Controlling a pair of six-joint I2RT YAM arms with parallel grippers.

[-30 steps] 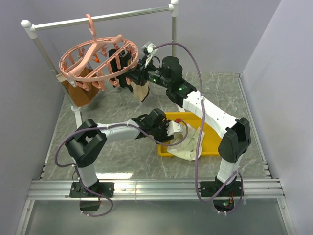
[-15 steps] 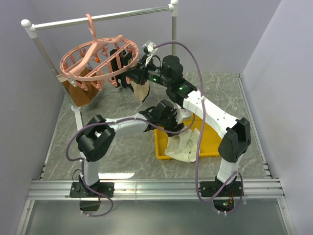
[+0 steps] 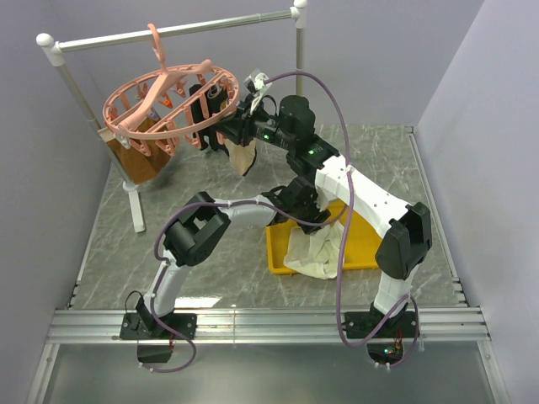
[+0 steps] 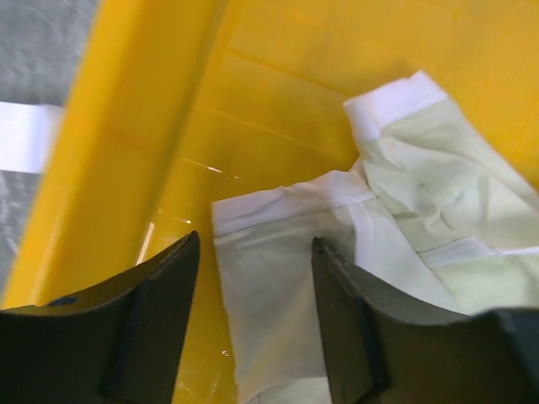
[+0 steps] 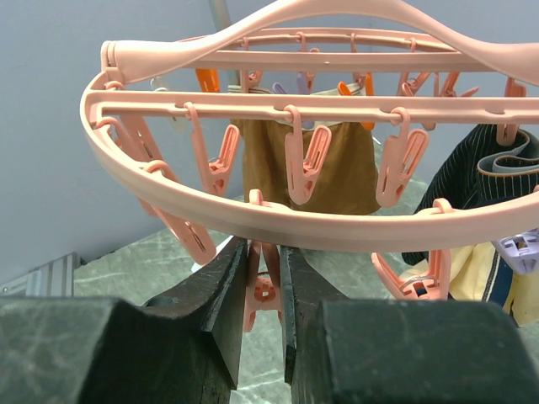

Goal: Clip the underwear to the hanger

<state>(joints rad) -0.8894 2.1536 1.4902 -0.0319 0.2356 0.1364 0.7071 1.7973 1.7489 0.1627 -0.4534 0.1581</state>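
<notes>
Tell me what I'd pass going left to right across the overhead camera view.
rail's left knob → brown garment → tan garment → underwear → right arm's elbow. I left out the hanger because it spans several of these.

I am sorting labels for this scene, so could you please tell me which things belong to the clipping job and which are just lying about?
Job: underwear, hanger, its gripped clip, yellow tray holding the underwear.
Lying about: brown garment, black striped garment, tan garment.
</notes>
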